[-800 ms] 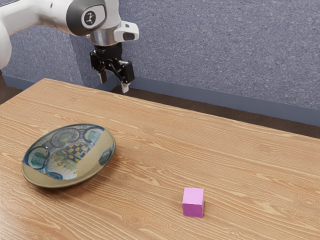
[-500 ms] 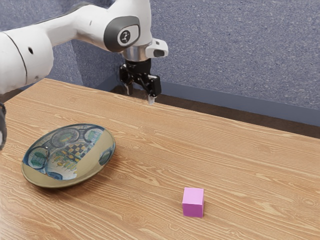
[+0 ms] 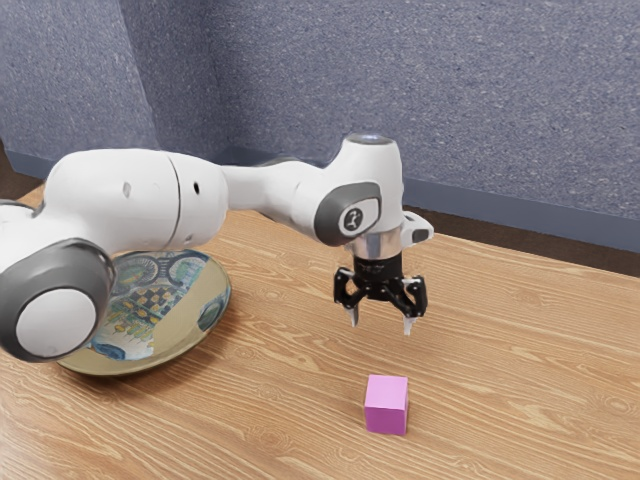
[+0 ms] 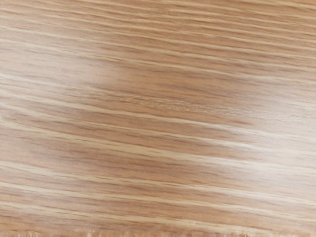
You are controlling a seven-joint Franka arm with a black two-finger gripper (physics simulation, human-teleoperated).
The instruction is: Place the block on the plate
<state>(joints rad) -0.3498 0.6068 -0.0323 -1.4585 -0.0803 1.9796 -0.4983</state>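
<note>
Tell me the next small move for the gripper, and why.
Probably bring the open gripper closer to the block before any closing: its fingers stand apart with nothing between them, raised above the table, and the block sits on the wood, off the plate.

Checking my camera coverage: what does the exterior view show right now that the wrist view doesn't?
The exterior view has the pink block, the patterned plate, partly behind the white arm, the arm's open fingers and the speckled wall.

The wrist view adds pale glare on close-up wood grain.

Both share the wooden table.
</note>
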